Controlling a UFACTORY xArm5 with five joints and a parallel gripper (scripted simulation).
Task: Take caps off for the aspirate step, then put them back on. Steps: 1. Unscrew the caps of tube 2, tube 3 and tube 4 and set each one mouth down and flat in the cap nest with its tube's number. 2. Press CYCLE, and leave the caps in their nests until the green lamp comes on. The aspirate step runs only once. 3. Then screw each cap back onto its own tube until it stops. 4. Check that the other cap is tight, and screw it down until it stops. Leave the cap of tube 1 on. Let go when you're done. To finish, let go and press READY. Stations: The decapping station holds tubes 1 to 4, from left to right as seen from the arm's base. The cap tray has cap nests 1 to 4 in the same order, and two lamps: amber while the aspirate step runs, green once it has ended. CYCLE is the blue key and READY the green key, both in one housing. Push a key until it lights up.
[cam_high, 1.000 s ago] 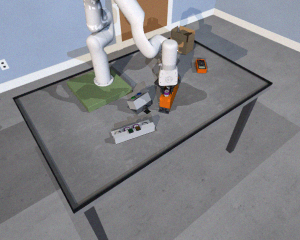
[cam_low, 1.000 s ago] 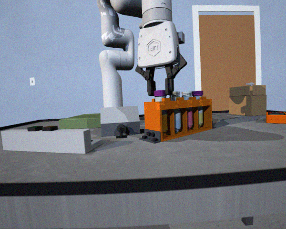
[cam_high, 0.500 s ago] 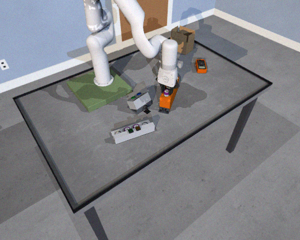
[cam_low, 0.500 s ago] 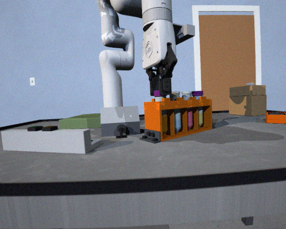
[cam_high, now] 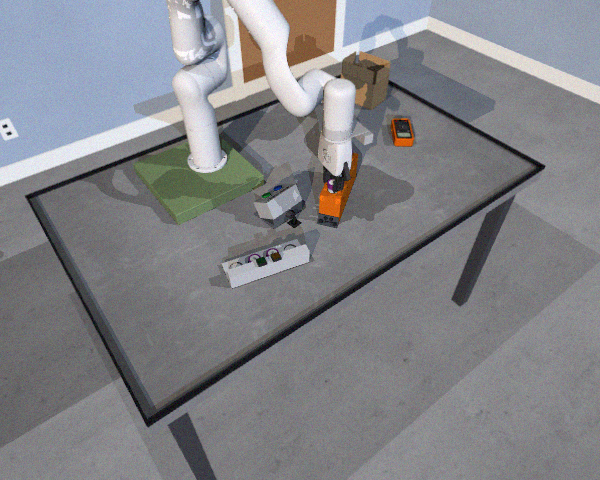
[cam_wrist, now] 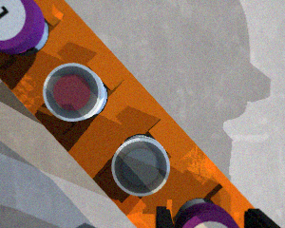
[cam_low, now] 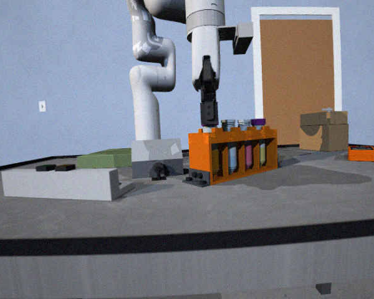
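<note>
The orange decapping station (cam_high: 336, 193) holds four tubes. In the wrist view, tube 1 wears its purple cap (cam_wrist: 11, 24), while tube 2 (cam_wrist: 75, 91) and tube 3 (cam_wrist: 141, 164) stand open. My gripper (cam_wrist: 209, 220) points straight down over tube 4. Its fingers (cam_low: 209, 123) stand slightly apart on either side of that tube's purple cap, which sits on the tube. The white cap tray (cam_high: 265, 264) shows purple caps in its two middle nests (cam_high: 252, 256) (cam_high: 271, 252). Both of its lamps look dark. The key housing (cam_high: 279, 201) carries the blue key (cam_high: 277, 188) and the green key (cam_high: 265, 195).
A cardboard box (cam_high: 366, 78) stands at the table's far corner, with an orange meter (cam_high: 402, 131) near it. The arm's green base pad (cam_high: 197, 178) lies behind the key housing. A small black fitting (cam_high: 293, 219) sits at the housing's front.
</note>
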